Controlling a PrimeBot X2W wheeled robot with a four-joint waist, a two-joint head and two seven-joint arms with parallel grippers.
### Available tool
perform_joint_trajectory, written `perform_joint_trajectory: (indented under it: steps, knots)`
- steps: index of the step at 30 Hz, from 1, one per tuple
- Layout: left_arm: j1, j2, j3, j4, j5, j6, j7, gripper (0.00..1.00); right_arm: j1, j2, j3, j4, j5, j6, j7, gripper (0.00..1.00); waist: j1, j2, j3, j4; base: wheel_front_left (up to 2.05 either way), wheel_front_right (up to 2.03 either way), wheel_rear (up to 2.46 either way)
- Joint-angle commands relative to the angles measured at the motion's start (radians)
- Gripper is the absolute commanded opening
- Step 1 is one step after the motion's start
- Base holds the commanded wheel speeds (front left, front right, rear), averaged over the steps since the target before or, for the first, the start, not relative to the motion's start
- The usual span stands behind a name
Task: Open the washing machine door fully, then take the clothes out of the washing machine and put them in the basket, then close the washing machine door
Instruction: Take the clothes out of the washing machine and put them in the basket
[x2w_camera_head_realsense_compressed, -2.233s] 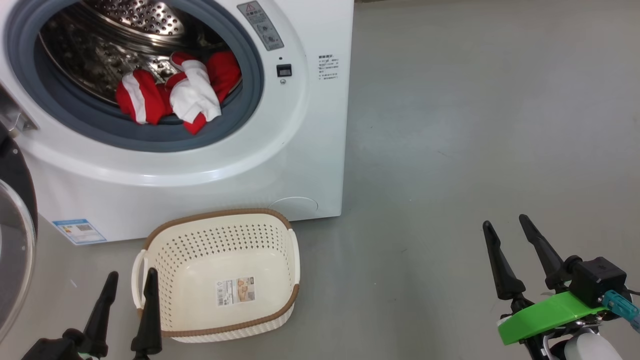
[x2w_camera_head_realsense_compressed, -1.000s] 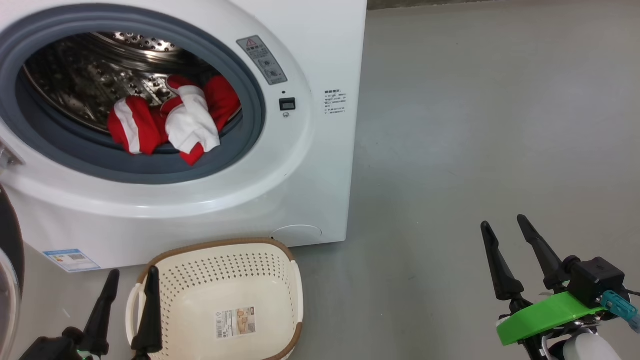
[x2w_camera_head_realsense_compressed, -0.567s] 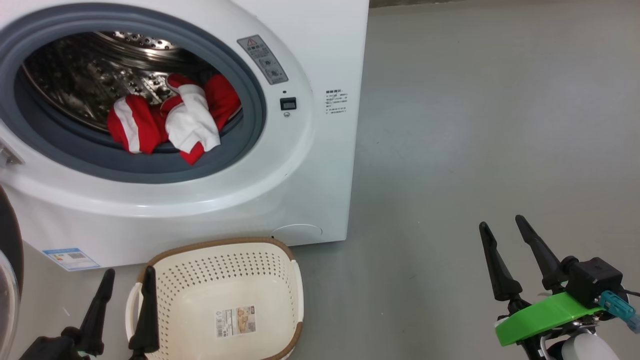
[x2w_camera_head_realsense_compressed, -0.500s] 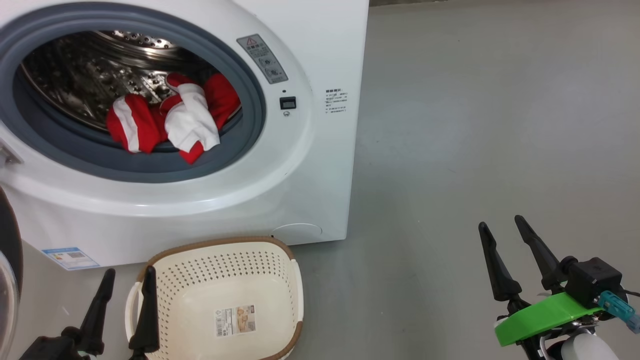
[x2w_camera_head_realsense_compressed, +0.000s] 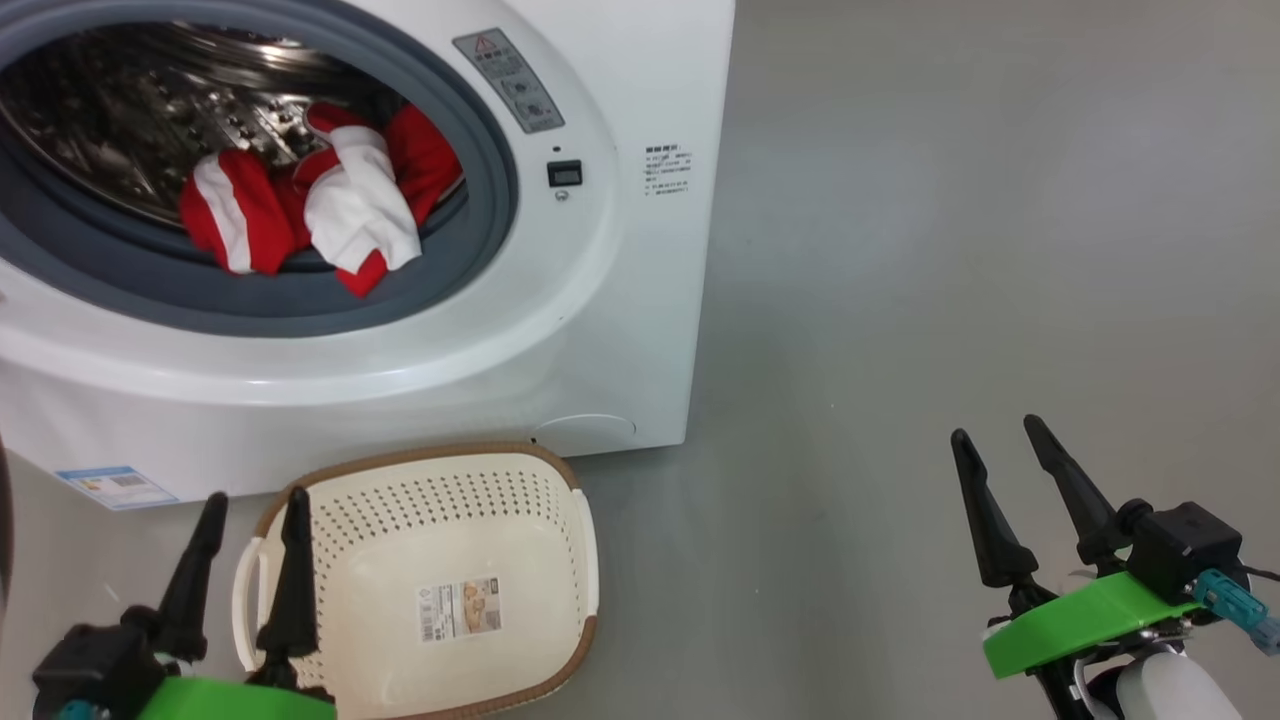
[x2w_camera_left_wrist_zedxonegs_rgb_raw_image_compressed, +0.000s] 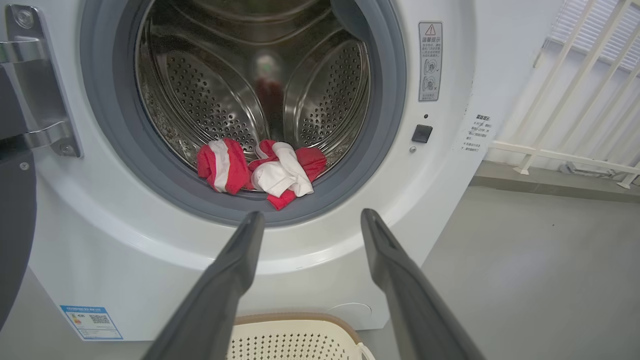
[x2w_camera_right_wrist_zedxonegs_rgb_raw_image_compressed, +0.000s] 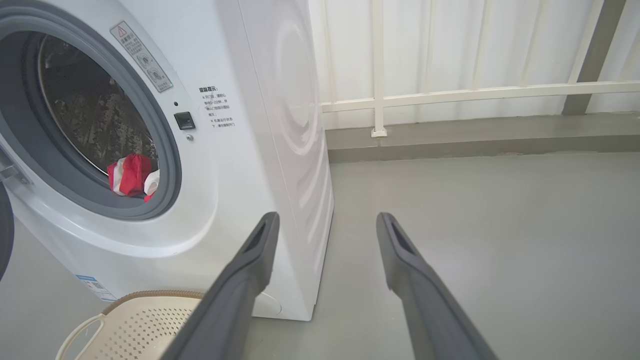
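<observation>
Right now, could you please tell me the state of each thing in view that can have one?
washing machine door, swung open
washing machine, drum exposed
clothes, bundled inside the drum, not held
basket, upright, empty
left gripper, open, empty
right gripper, open, empty

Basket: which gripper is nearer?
Left. The left gripper sits at the basket's left rim, one finger overlapping it; the right gripper is far off to its right, over floor.

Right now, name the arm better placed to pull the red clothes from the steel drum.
Left, probably. The open left gripper hovers by the cream perforated basket below the steel drum, fingers aimed at the red and white clothes. The open right gripper sits off over grey floor.
</observation>
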Motion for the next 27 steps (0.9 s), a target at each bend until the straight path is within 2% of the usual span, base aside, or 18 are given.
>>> perform_joint_trajectory:
  steps: [1, 13, 27]
  knots:
    - [-0.051, 0.021, 0.028, -0.011, 0.010, 0.002, -0.005, 1.00, -0.041, -0.005, 0.021, -0.029, -0.002, 0.006, -0.009, 1.00, 0.0000, 0.0000, 0.030, -0.008, 0.00, 0.00, 0.00]
    - [-0.289, 0.089, -0.022, 0.150, 0.018, 0.002, -0.005, 1.00, -0.099, 0.019, 0.022, -0.040, -0.004, 0.006, -0.009, 1.00, 0.0000, 0.0000, 0.154, -0.030, 0.00, 0.00, 0.00]
    - [-0.720, 0.226, -0.153, 0.504, -0.070, 0.002, 0.024, 1.00, -0.183, 0.050, 0.037, -0.053, -0.003, 0.006, -0.009, 1.00, 0.0000, 0.0000, 0.302, -0.081, 0.00, 0.00, 0.00]
